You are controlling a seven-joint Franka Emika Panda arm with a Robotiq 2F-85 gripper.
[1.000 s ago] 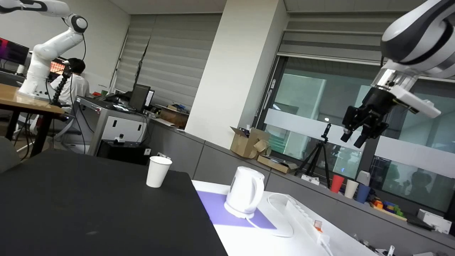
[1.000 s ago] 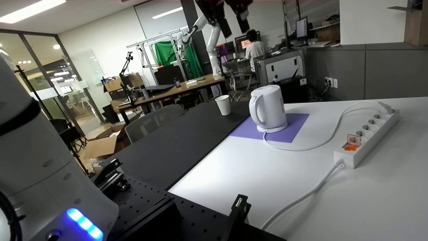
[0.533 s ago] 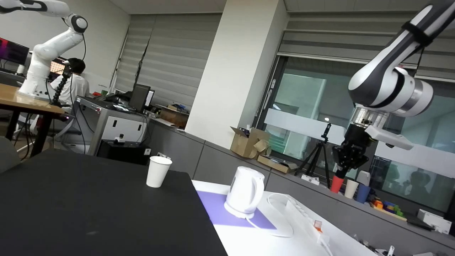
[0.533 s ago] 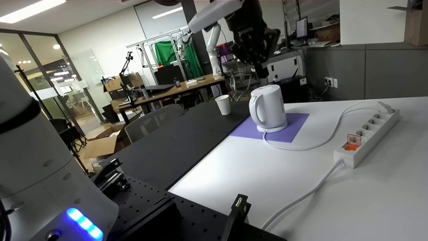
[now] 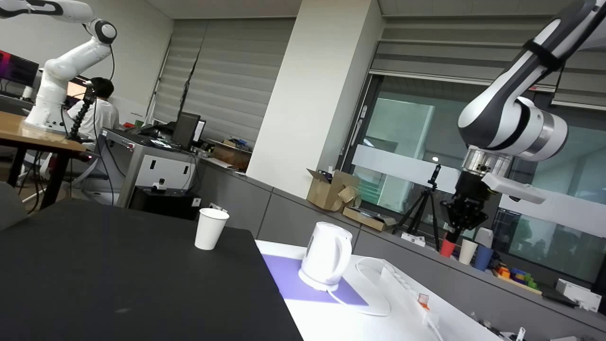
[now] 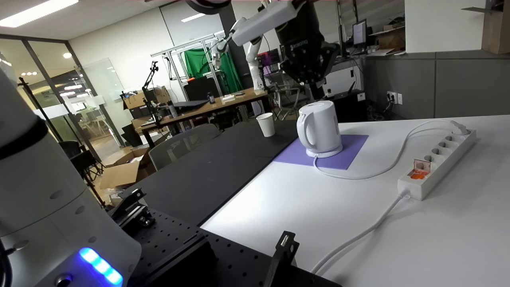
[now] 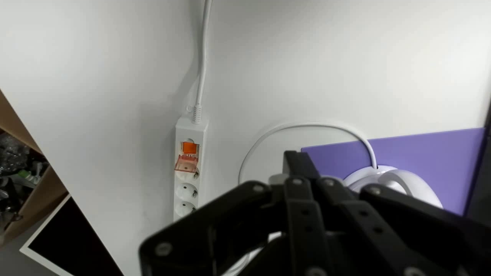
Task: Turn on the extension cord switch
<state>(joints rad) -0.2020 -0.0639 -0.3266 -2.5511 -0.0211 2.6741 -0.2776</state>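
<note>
In an exterior view, leftmost, I see the paper cup (image 6: pixel 266 125); next hangs my pincer (image 6: pixel 317 94), closed together, holding nothing. The kettle (image 6: pixel 324 129) stands upright on the purple mat (image 6: pixel 354 151), and at the right the extension cord (image 6: pixel 442 167) lies on the white worktop (image 6: pixel 326 203), orange switch (image 6: pixel 418 175) at its near end.

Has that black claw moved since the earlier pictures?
Yes. In an exterior view, the claw has moved down and slightly left in the picture: a second ago it hung well above the red cup; now its tip visually overlaps that cup.
</note>
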